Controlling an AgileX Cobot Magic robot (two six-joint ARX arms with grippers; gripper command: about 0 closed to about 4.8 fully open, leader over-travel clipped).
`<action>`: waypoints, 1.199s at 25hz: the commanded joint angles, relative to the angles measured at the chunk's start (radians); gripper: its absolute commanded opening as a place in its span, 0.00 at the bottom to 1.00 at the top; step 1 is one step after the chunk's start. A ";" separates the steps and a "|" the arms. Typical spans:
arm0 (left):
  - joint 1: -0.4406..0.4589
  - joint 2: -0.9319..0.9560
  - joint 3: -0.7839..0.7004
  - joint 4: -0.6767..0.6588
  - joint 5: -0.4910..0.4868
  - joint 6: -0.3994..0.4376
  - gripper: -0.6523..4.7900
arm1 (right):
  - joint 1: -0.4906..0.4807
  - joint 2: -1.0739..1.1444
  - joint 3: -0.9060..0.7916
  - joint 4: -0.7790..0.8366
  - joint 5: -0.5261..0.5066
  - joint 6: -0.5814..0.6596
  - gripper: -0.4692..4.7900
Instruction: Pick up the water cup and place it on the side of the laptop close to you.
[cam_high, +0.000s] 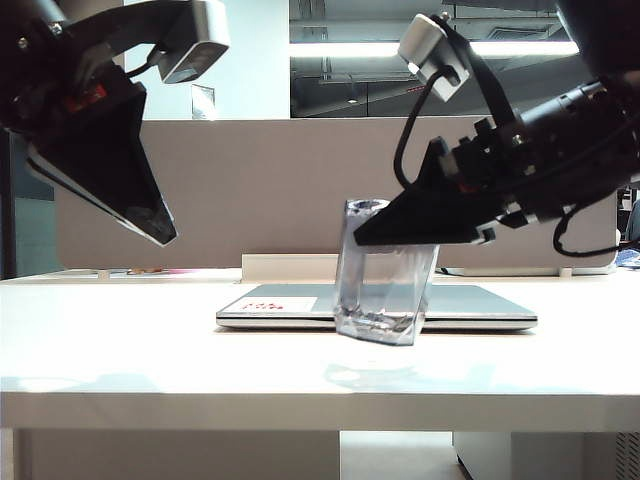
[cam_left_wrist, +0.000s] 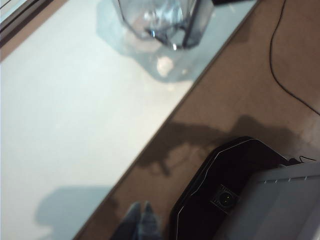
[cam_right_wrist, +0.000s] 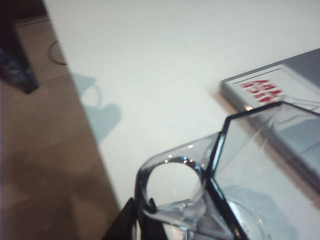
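Above the table (cam_high: 120, 340), right claw (cam_high: 420, 232) grips the water cup (cam_high: 385, 290) before the red-lettered-stickered laptop (cam_high: 470, 305); left claw (cam_high: 160, 232) hangs clenched.

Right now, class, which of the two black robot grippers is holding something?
The right gripper, on the exterior view's right, grips the clear grey-tinted plastic water cup, tilted above the white table. The left gripper hangs shut, holding nothing.

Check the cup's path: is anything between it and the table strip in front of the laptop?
Nothing visible. The right tool holds the water cup tilted, off the table, in front of the laptop. The strip beneath shows only the cup's shadow. The left tool hangs shut, far left.
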 joint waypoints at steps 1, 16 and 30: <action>0.000 -0.003 0.005 0.003 0.001 0.004 0.11 | -0.011 0.016 0.007 0.019 -0.097 -0.008 0.09; 0.000 -0.003 0.005 -0.001 0.001 0.004 0.11 | -0.098 0.090 0.094 -0.097 -0.263 -0.082 0.09; 0.000 -0.003 0.005 0.000 0.000 0.005 0.11 | -0.100 0.117 0.127 -0.242 -0.099 -0.220 0.09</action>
